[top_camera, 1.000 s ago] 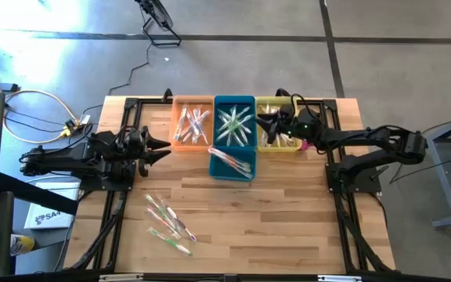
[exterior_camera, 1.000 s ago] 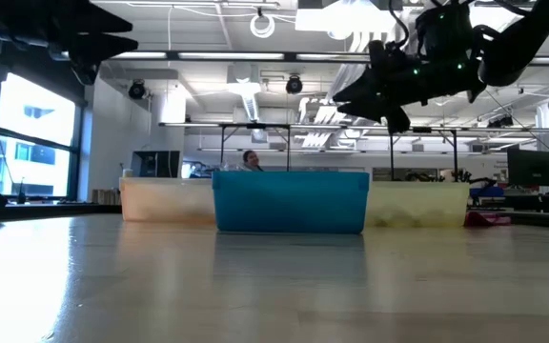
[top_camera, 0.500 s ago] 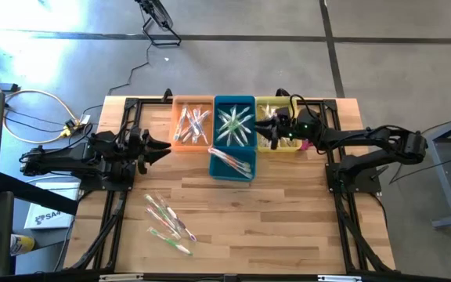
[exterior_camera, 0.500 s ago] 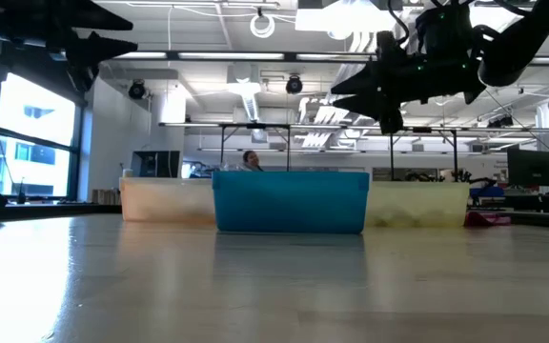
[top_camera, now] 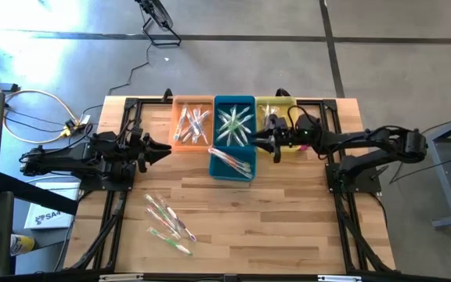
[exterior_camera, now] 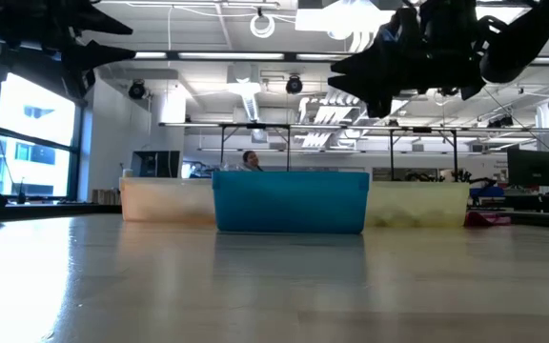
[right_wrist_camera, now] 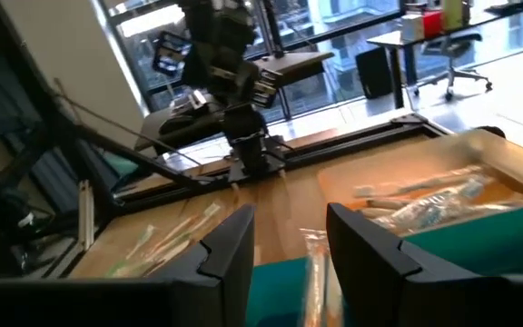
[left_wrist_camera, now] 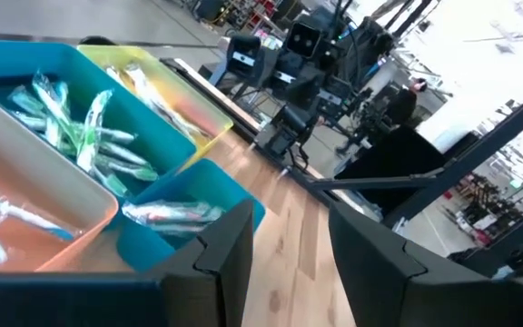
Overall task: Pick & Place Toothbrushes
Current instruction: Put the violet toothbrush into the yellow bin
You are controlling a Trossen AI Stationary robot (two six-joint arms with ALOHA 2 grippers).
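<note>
Wooden table [top_camera: 288, 211], toothbrushes [top_camera: 169, 222] loose (left front)

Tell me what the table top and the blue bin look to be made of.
Table top: likely wood, pale planks with visible grain and seams, lightly glossy in the low view. Blue bin: probably plastic, smooth uniform colour with thin walls and a matte-to-satin face.

Grey concrete floor [top_camera: 288, 55] around the wooden table [top_camera: 272, 211]. Large windows [exterior_camera: 27, 143] at one side; ceiling strip lights [exterior_camera: 255, 55]; desks, office chairs [right_wrist_camera: 461, 54] beyond.
</note>
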